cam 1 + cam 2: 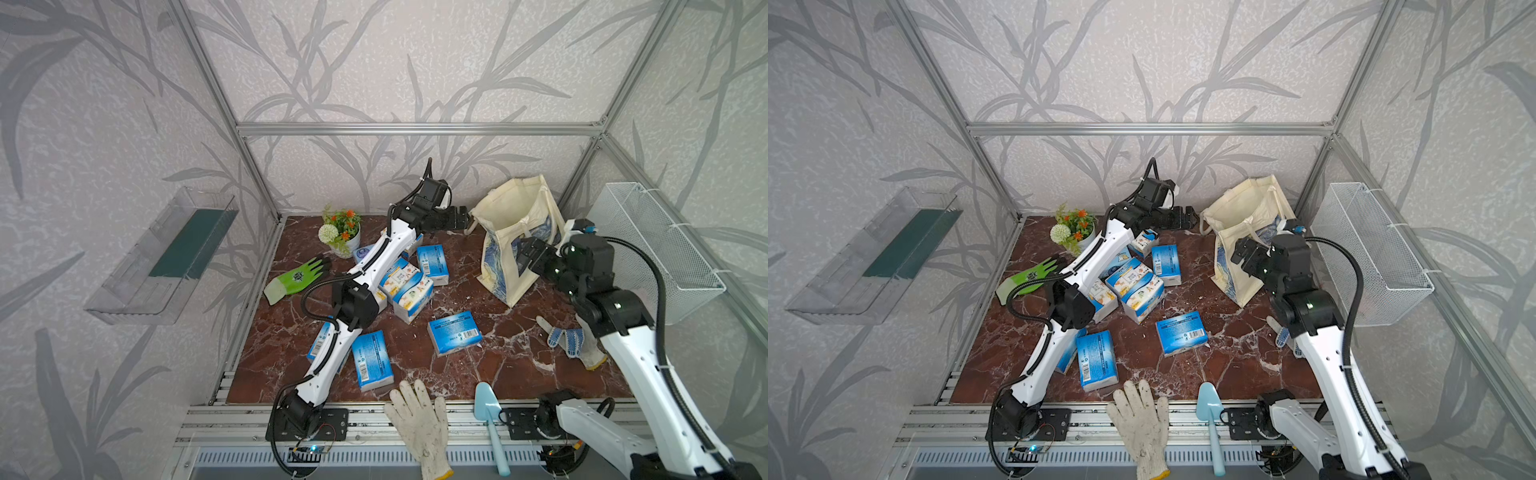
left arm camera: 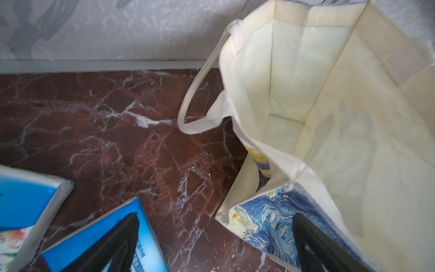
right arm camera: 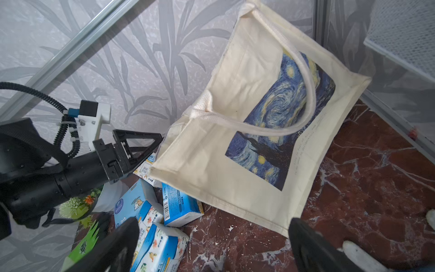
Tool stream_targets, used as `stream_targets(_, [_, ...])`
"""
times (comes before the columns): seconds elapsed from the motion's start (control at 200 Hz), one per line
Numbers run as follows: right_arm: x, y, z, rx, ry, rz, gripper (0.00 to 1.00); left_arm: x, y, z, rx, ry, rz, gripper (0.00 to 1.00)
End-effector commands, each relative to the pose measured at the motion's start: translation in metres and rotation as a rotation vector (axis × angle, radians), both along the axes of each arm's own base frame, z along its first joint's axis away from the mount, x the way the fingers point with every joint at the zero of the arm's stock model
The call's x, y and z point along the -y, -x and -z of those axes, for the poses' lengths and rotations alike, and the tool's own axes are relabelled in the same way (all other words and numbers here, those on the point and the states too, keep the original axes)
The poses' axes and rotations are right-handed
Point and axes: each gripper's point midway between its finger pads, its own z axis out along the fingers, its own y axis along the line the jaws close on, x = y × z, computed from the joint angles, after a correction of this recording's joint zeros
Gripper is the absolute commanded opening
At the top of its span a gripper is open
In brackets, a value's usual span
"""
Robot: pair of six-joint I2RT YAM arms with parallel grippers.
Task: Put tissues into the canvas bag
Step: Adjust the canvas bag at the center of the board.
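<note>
The canvas bag (image 1: 511, 208) (image 1: 1235, 241) stands open at the back right of the table, its blue swirl print facing front. In the left wrist view the canvas bag (image 2: 329, 94) shows only bare cream fabric inside. Several tissues packs lie on the marble: a pile (image 1: 409, 286) mid-table, one pack (image 1: 455, 332) (image 1: 1181, 332) in front of the bag and another (image 1: 372, 359) beside the left arm. My left gripper (image 1: 467, 218) (image 2: 215, 215) is open at the bag's left rim. My right gripper (image 1: 521, 251) (image 3: 213, 220) is open, hovering before the printed side.
A flower pot (image 1: 343, 232) and green glove (image 1: 297, 276) sit at the back left. A white glove (image 1: 419, 419) and blue trowel (image 1: 490, 419) lie on the front edge. A dotted glove (image 1: 571, 340) lies under the right arm. A wire basket (image 1: 652, 249) hangs on the right wall.
</note>
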Motion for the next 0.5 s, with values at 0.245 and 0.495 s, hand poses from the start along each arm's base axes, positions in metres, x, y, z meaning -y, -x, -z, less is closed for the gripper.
stream_targets(0.245, [0.021, -0.059, -0.021, -0.075, 0.204, 0.326, 0.99, -0.06, 0.019, -0.045, -0.034, -0.053, -0.044, 0.99])
stream_targets(0.495, [0.027, -0.09, 0.001, -0.184, 0.299, 0.338, 0.99, -0.067, 0.03, -0.063, -0.035, -0.026, -0.024, 0.99])
